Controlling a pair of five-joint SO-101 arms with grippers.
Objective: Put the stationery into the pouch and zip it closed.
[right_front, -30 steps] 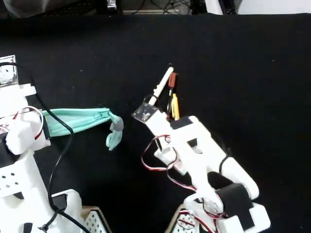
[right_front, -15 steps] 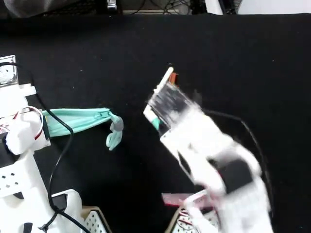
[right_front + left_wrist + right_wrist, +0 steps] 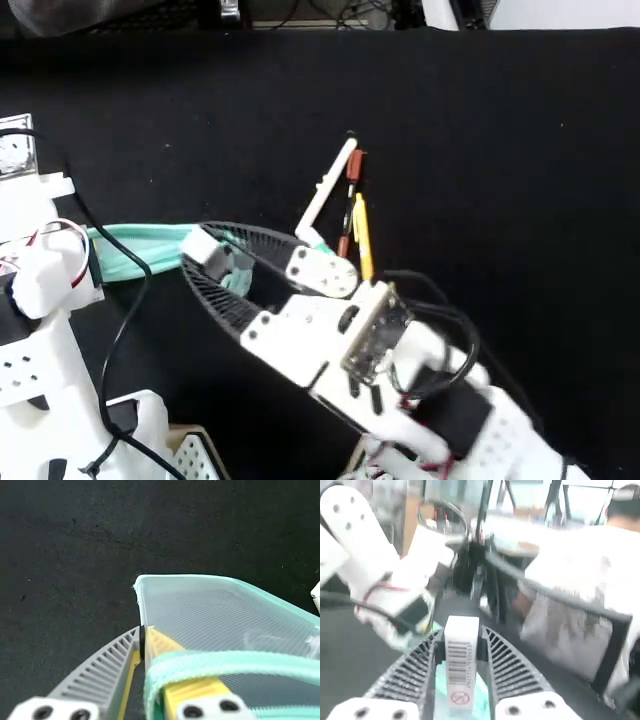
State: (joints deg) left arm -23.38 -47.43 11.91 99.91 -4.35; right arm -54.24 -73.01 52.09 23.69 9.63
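A teal mesh pouch (image 3: 150, 248) is held up over the left of the black table. My left gripper (image 3: 145, 642) is shut on its edge, and the pouch (image 3: 225, 625) spreads out beyond the grip. My right gripper (image 3: 205, 252) is shut on a white eraser (image 3: 461, 660) with a barcode label. It hangs over the pouch's zipper end, and teal fabric (image 3: 440, 690) shows just beneath the eraser. A white pen (image 3: 325, 190), a red-brown pen (image 3: 350, 195) and a yellow pen (image 3: 362, 235) lie together at mid-table, behind the right arm.
The left arm's white body (image 3: 40, 300) and its black cable (image 3: 125, 300) fill the left edge. The left arm (image 3: 380, 575) also stands close ahead in the right wrist view. The table is black cloth (image 3: 500, 150).
My right arm has swung left from beside the pens to above the pouch's zipper end, with the white eraser in its fingers. The left arm and the pouch have stayed put.
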